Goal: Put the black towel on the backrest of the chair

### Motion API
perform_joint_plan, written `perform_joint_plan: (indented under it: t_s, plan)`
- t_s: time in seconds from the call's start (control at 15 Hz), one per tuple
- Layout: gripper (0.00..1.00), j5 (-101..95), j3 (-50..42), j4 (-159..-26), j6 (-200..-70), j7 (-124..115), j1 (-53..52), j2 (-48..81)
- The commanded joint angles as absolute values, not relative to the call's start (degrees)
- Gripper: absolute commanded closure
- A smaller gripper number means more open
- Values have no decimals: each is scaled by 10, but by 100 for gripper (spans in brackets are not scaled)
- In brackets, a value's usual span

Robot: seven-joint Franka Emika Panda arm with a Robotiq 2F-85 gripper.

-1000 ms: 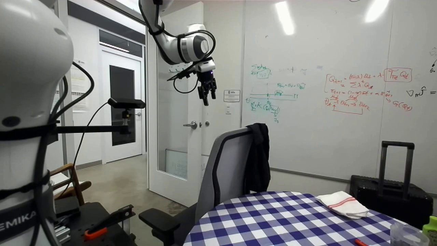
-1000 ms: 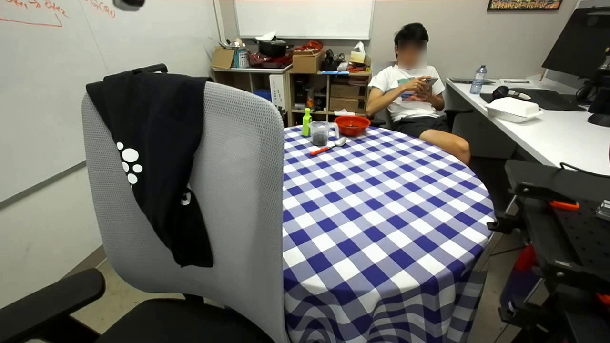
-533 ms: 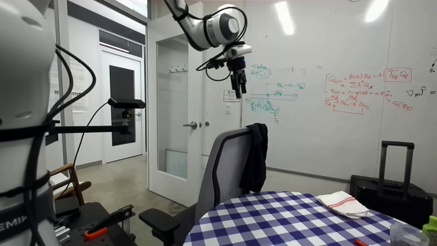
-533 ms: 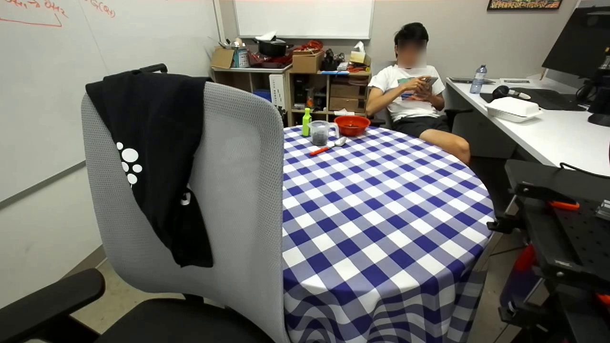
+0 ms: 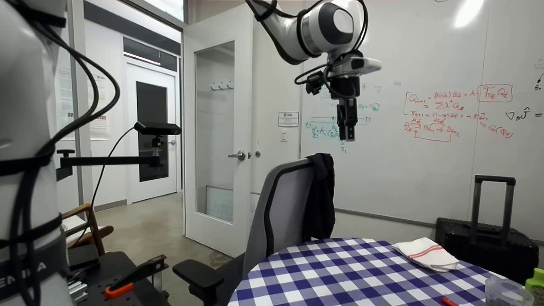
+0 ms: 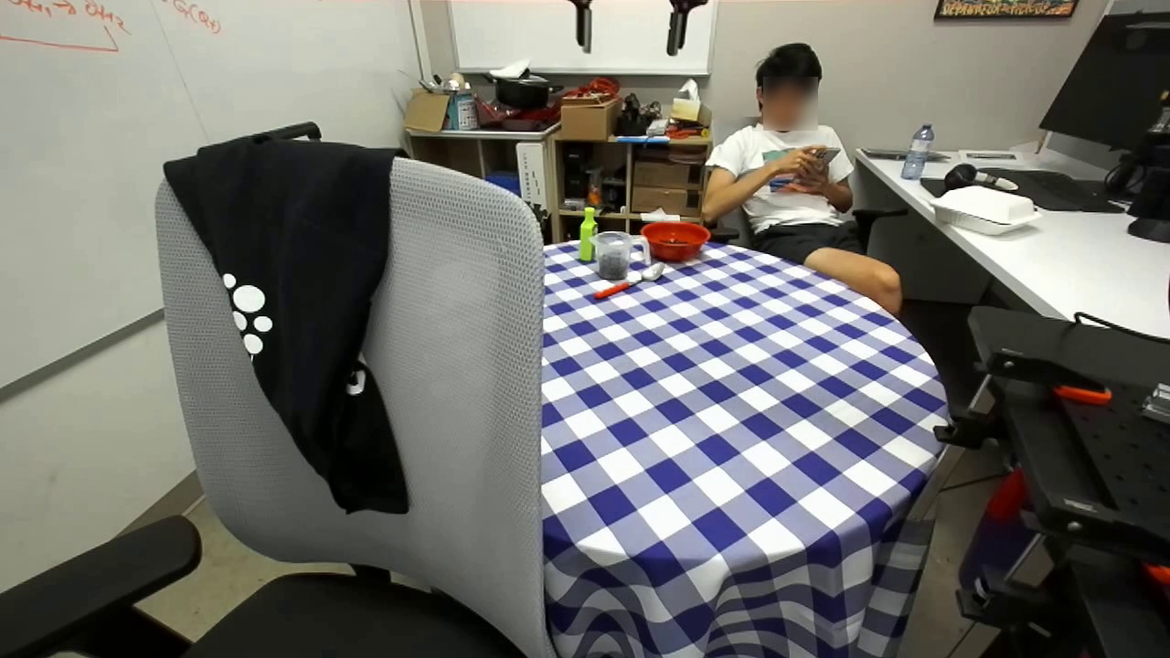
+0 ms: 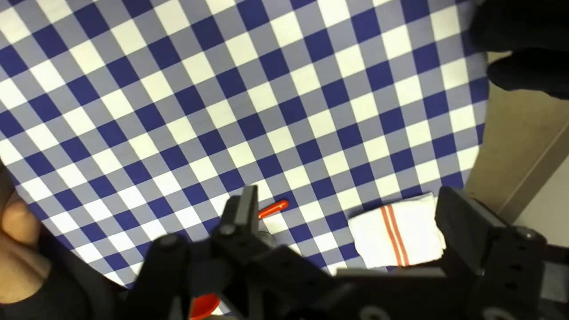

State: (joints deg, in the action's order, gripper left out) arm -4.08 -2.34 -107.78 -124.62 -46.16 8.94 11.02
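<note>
1. You are holding the black two-fingered gripper (image 6: pixel 630 44) above the round, blue-and-white checked table (image 6: pixel 731 411), its tips pointing down.
2. Its dark, flat-padded fingers (image 7: pixel 244 211) are standing wide apart, as the wrist view is showing.
3. In both exterior views, the black fabric towel (image 6: pixel 302 274), printed with white dots, is lying over the top edge of the grey mesh backrest (image 6: pixel 457 366) of the office chair (image 5: pixel 287 208) and hanging down it, tapering at its lower end.
4. Your gripper is hanging higher than the towel and apart from it.
5. A folded white cloth with red stripes (image 5: pixel 427 254) is lying near the table's edge.
6. In an exterior view, an orange-handled metal spoon (image 6: pixel 622 286) is lying just beside a clear plastic measuring jug (image 6: pixel 615 242); a slim lime-green bottle (image 6: pixel 588 238) and a round red bowl (image 6: pixel 672 253) are standing on either side of the jug.
7. Beyond the table there, a seated person in a white T-shirt (image 6: pixel 777 187) is holding a phone (image 6: pixel 825 155).
8. A black suitcase (image 5: pixel 488 259) is standing by the whiteboard (image 5: pixel 403 170).
</note>
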Motion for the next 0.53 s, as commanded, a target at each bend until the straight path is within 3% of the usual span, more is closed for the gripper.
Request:
perform_joint_plan:
  t_s: [0.0,0.27,0.33,0.47]
  plan:
    - [0,5,10,-1162,-1255,-305,163,69]
    - [0,41,9,-1233,-1224,-129,221,45]
    - [0,42,-46,-1248,-1208,-86,185,40]
    - [0,12,-69,-1270,-1181,-34,183,33]
